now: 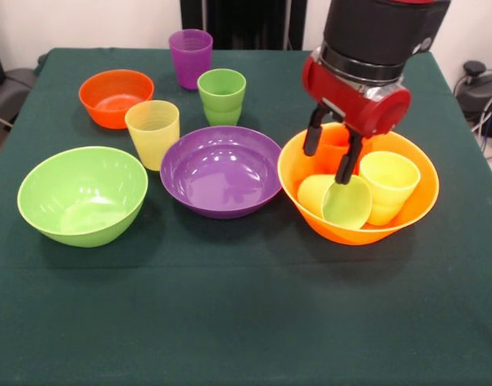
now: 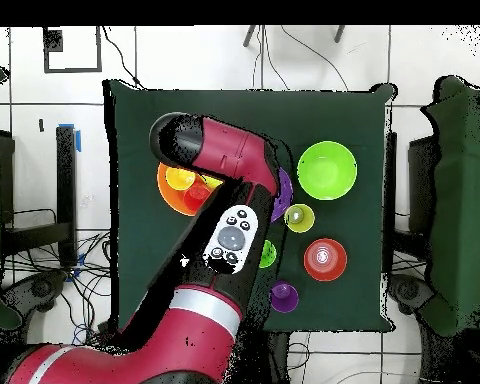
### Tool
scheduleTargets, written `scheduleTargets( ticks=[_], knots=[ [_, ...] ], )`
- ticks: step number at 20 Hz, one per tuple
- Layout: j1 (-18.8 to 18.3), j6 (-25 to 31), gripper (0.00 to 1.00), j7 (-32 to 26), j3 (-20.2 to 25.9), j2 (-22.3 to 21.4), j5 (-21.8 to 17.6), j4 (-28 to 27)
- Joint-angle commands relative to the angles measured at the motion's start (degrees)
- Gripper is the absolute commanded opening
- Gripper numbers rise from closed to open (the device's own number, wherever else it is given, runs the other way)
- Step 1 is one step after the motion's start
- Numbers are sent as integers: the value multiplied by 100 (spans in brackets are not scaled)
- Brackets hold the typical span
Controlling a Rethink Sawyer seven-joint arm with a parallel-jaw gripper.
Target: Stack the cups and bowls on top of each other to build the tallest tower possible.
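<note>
The largest yellow-orange bowl (image 1: pixel 407 209) stands at the right of the front view; the arm partly covers it in the overhead view (image 2: pixel 166 192). In it a yellow cup (image 1: pixel 388 186) stands upright, a pale yellow-green cup (image 1: pixel 342 203) lies on its side with its mouth toward the camera, and an orange cup (image 1: pixel 333 153) stands behind. My gripper (image 1: pixel 331 157) hangs above the bowl with its fingers (image 1: pixel 313 133) apart. The dark green cup is out of view.
On the green cloth to the left are the purple bowl (image 1: pixel 222 170), the lime green bowl (image 1: pixel 83 195), the small orange bowl (image 1: pixel 116 97), a pale yellow cup (image 1: pixel 153 133), a lime green cup (image 1: pixel 222 96) and a purple cup (image 1: pixel 190 58).
</note>
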Motion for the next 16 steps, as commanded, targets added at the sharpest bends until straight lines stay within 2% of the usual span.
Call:
scheduleTargets(
  ticks=[1, 16],
  knots=[
    [-207, 100, 100, -466, 945, 264, -534, 418],
    [-158, -125, 100, -126, 1173, 160, -631, 588]
  ],
)
